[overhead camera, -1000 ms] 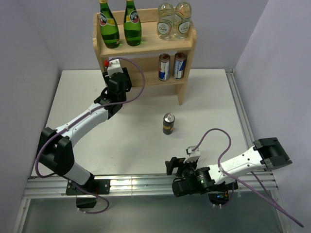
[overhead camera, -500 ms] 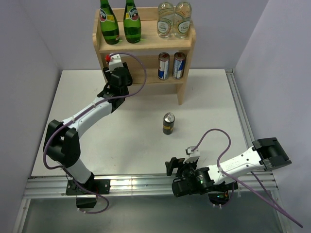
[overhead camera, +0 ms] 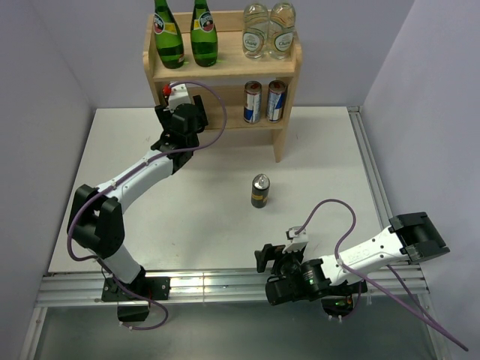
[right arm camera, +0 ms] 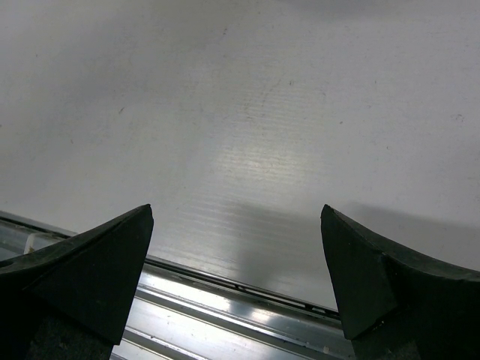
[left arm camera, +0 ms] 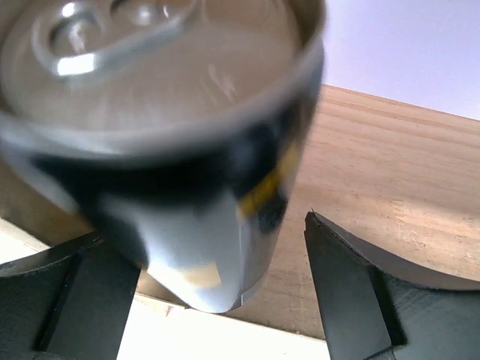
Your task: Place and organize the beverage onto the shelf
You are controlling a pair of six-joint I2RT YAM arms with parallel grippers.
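The wooden shelf (overhead camera: 289, 67) stands at the back of the table. Two green bottles (overhead camera: 168, 37) stand on the left of its top board. Two blue-and-silver cans (overhead camera: 253, 103) stand on the right of its lower tier. My left gripper (overhead camera: 178, 103) reaches into the lower tier's left side. In the left wrist view a dark can with a yellow band (left arm camera: 172, 112) stands between the fingers of this open gripper (left arm camera: 202, 229), with a gap at the right finger (left arm camera: 352, 285). A second dark can (overhead camera: 259, 190) stands mid-table. My right gripper (overhead camera: 271, 259) is open and holds nothing.
Two clear glass bottles (overhead camera: 268, 34) stand on the right of the shelf's top board. Grey walls close in the table on the left, back and right. A metal rail (right arm camera: 225, 307) runs along the front edge under my right gripper (right arm camera: 236, 214).
My left arm has pushed the dark can into the lower tier, and its jaws have then spread off the can. The shelf's top has shifted back slightly. The right arm has not moved.
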